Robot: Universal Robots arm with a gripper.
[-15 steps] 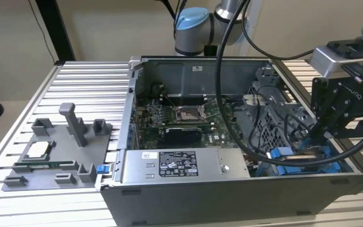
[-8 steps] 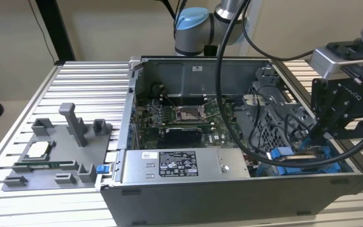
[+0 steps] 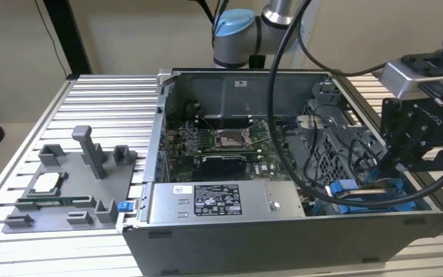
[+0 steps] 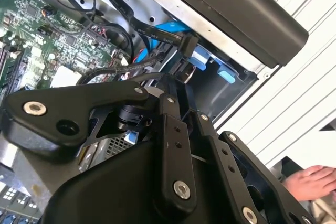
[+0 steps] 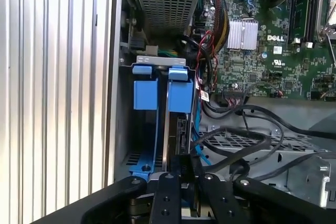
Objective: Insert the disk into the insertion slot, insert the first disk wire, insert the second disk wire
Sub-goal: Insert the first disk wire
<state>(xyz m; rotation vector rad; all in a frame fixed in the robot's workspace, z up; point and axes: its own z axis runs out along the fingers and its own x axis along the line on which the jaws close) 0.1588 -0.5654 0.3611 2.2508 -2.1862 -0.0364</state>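
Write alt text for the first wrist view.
The gripper hangs close over the disk, which stands in its blue frame in the drive bay of an open computer case. Black cables loop beside it, with the green circuit board beyond.

Disk (image 3: pixel 369 188) mostly hidden by blue carrier (image 3: pixel 343 189), hand (image 4: pixel 310 182) cut off at second wrist view's edge

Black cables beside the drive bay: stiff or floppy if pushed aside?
Probably floppy: the cables sag in loose loops over the metal cage. Likely springy too: the curves are broad, not kinked, so they may swing back. Light, I would guess, being thin beside the disk.
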